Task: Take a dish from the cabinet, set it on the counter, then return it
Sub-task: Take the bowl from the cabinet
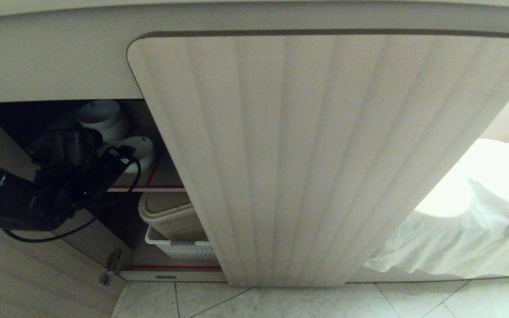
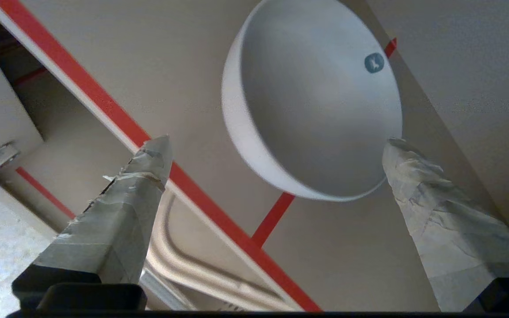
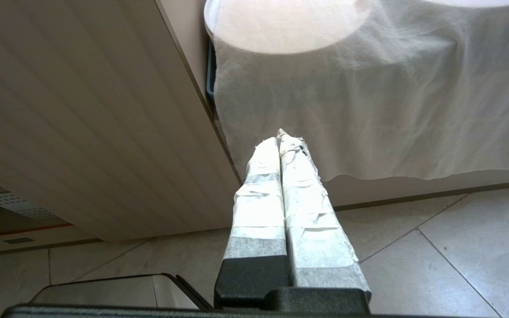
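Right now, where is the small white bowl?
The small white bowl sits on the red-edged shelf inside the open cabinet, at the head view's left, just ahead of the open left gripper.

Left hand spread wide near white bowl on red-edged shelf.

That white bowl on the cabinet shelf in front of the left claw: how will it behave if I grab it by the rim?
The white bowl looks like glazed ceramic: probably rigid, slick and breakable. Its deep rounded wall may rock or slide along the smooth shelf if nudged. The open left claw has taped fingers, which should add grip.
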